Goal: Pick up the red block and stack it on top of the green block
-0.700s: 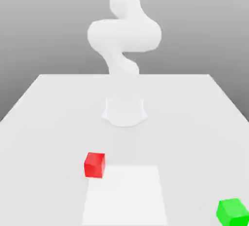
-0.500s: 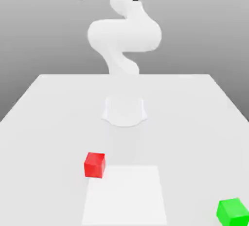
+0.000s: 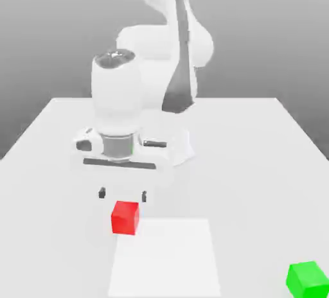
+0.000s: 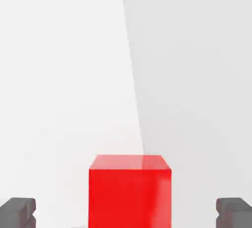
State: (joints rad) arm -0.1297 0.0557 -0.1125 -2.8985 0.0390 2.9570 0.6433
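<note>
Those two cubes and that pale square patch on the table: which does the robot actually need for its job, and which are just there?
Needed for the job:
- red block, to be picked up
- green block, the stacking spot
- gripper, open above the red block

Just there:
- pale square patch
- table

simulated test scene: bare white table (image 3: pixel 257 155), blank grey backdrop, plain colour cubes.
</note>
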